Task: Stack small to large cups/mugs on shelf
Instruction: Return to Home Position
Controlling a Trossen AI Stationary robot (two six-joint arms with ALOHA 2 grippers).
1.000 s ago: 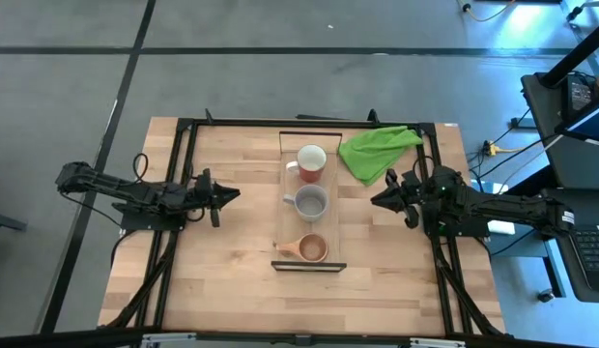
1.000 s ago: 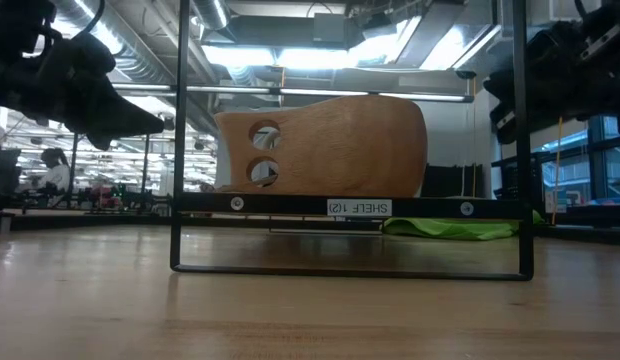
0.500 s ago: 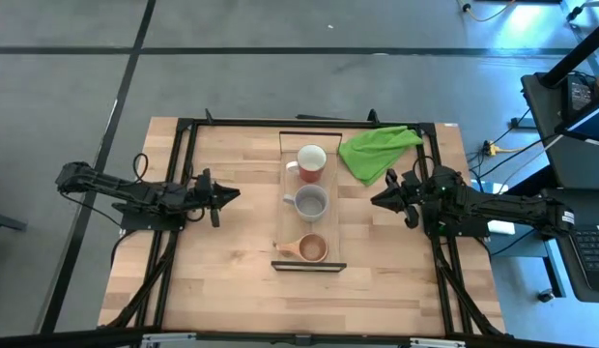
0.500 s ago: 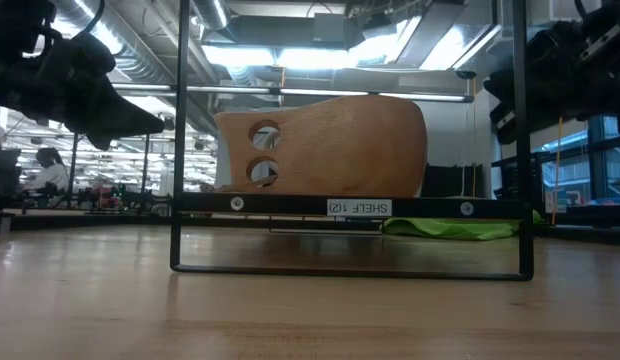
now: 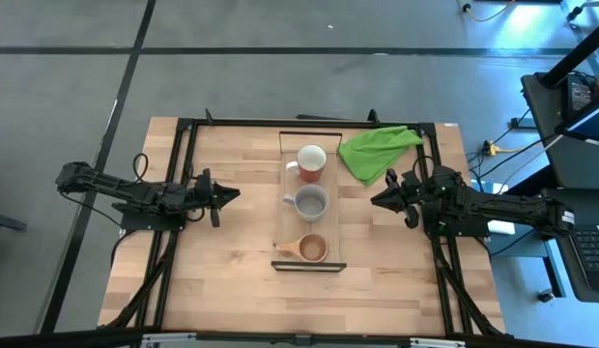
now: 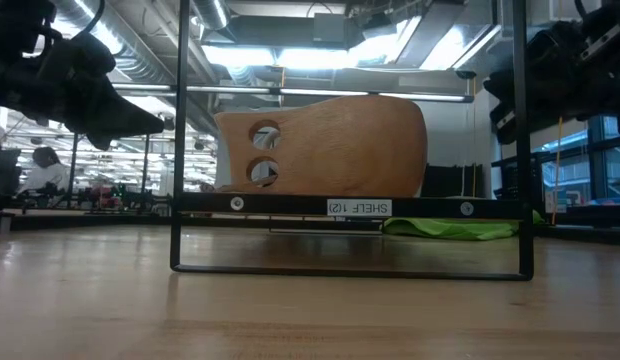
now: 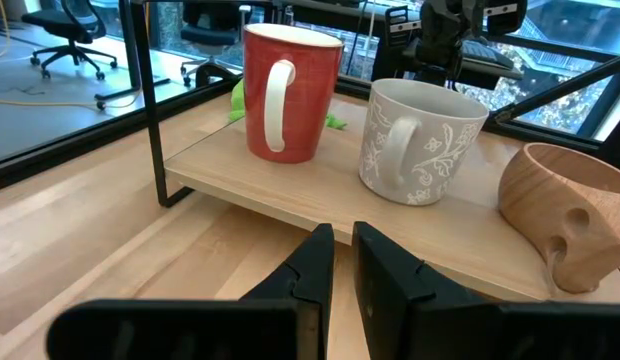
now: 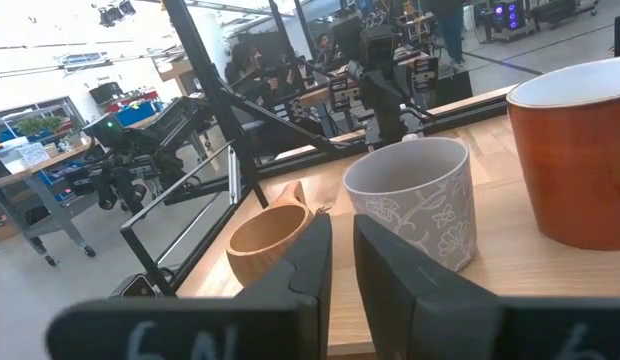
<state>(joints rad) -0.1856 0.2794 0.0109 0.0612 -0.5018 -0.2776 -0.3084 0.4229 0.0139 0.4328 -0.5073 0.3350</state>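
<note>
Three cups stand in a row on the shelf [image 5: 283, 208], a narrow light-wood board with black metal ends. The red mug [image 5: 311, 160] is farthest, the grey mug [image 5: 310, 203] in the middle, the small tan wooden cup [image 5: 312, 248] nearest. All stand upright on their bases, as the left wrist view shows for the red mug [image 7: 286, 92], grey mug [image 7: 420, 140] and wooden cup [image 7: 568, 212]. My left gripper [image 5: 232, 194] is shut and empty, left of the shelf. My right gripper [image 5: 377, 200] is shut and empty, right of the shelf.
A bright green cloth [image 5: 377, 151] lies on the table at the far right of the shelf. A black metal frame [image 5: 309, 123] runs around the tabletop. Bare tabletop lies near the front edge [image 5: 299, 300].
</note>
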